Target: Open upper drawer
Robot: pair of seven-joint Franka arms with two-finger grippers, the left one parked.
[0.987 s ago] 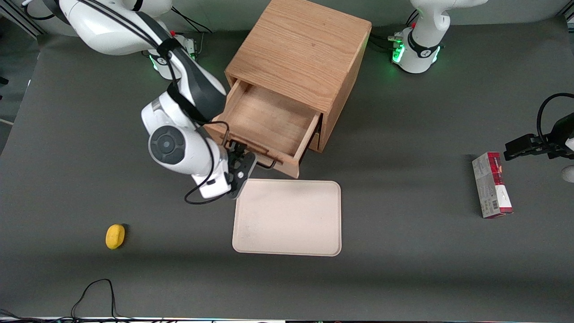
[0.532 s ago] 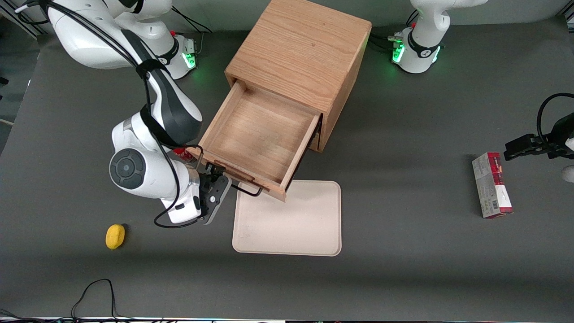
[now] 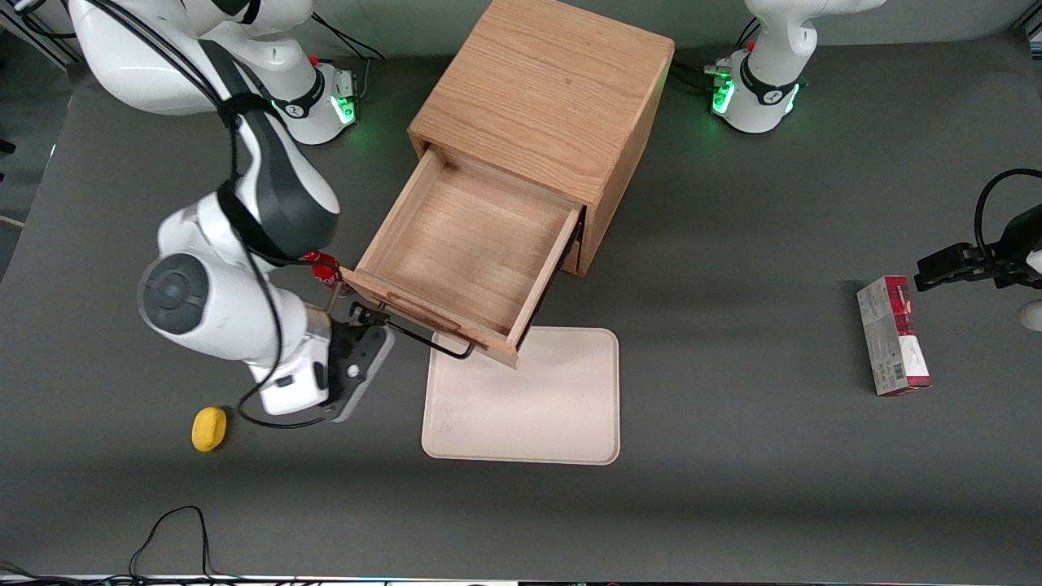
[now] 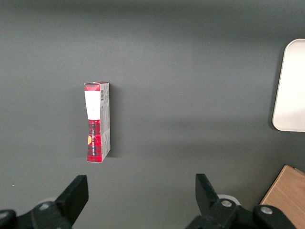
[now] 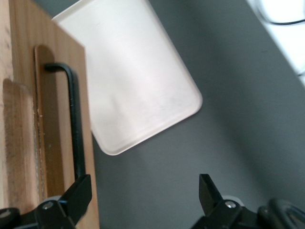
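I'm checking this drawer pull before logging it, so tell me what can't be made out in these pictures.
- Lower drawer: front view, hidden beneath the pulled-out upper drawer.
- Gripper: front view, its fingertips are masked by the wrist body; the right wrist view shows the fingers open beside the black handle.
- Red box: its print is too small to read in either view.
- Cream tray: one corner lies under the drawer front.

On your dark grey bench [image 3: 733, 505], a cream rectangular tray [image 3: 521, 407] lies flat at 6 o'clock from the oak cabinet [image 3: 545, 89]. A small yellow object [image 3: 209, 428] sits at 9 o'clock from the tray and at 8 o'clock from the end effector [image 3: 366, 313]. A red-and-white carton [image 3: 893, 335] lies toward the parked arm's end, and a black cable [image 3: 175, 529] loops at the near edge.
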